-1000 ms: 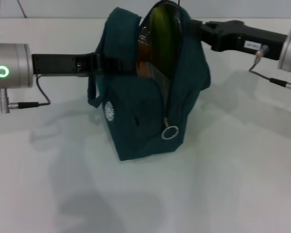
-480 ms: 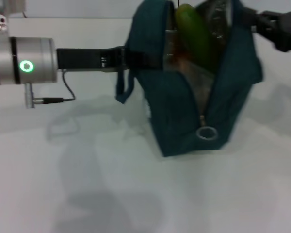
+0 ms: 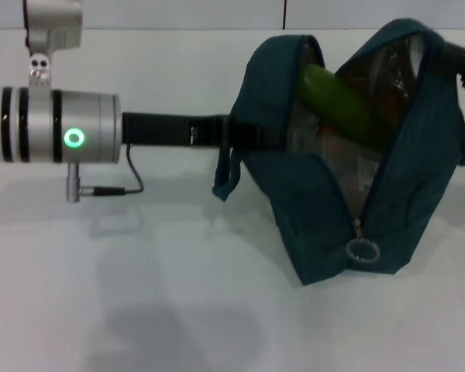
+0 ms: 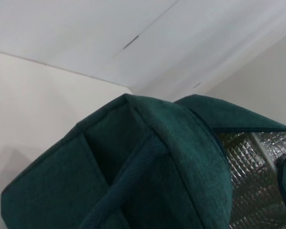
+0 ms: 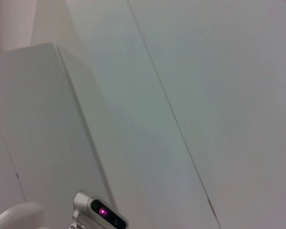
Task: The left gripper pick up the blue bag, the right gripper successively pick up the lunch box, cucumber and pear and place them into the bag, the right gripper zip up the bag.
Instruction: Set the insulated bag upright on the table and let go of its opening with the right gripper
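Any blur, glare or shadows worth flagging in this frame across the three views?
Head view: soft shadows on the table below the left arm; the blue bag and cucumber look slightly soft; the foil lining glints mildly. Left wrist view: bag fabric fills the lower part of the frame, close and soft. Right wrist view: evenly lit pale surfaces, no bag.

Colours on view
Blue bag (image 3: 325, 209): dark teal fabric, quilted silver foil lining; cucumber (image 3: 345, 108): green; zipper ring (image 3: 362, 252): silver; table (image 3: 139, 310): white.
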Robot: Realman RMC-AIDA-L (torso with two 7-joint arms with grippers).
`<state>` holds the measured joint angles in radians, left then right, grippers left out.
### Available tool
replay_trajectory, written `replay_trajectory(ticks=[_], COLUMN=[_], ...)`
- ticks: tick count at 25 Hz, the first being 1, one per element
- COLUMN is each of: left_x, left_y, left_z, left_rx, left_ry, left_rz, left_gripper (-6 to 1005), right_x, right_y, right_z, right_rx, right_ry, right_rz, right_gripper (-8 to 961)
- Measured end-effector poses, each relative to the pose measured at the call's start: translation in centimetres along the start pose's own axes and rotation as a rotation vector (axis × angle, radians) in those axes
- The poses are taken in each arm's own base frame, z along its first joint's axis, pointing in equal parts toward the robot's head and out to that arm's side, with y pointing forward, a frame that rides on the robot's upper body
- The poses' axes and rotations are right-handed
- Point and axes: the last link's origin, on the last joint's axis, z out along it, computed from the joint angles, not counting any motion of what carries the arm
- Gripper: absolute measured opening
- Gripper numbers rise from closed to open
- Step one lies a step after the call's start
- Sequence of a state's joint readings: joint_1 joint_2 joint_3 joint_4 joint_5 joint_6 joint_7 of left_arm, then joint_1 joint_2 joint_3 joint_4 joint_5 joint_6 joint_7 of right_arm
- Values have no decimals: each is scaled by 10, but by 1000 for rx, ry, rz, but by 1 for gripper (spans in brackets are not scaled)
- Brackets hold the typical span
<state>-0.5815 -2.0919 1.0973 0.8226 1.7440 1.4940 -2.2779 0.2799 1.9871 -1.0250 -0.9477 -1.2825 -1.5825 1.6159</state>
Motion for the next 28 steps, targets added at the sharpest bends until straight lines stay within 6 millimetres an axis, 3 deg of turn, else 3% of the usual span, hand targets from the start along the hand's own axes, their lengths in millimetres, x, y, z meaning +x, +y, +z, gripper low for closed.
replay_trajectory(ticks=[9,16,26,28], left_x=[-17,-24,-27,-27], left_y=[-1,-7,-9,-9], left_z=[-15,-16,-18,-18], left_rx=[14,18,25,25], left_ry=[13,17,22,22], left_rz=[43,64,71,71], left_gripper=[44,44,44,44], right_x=[9,19,27,29], right_y=[-1,-10,-8,-8], right_z=[15,24,17,14], right_rx=[-33,-36,-30,-22], right_ry=[36,49,42,38], right_rz=[11,37,44,49], right_gripper=[30,33,36,101])
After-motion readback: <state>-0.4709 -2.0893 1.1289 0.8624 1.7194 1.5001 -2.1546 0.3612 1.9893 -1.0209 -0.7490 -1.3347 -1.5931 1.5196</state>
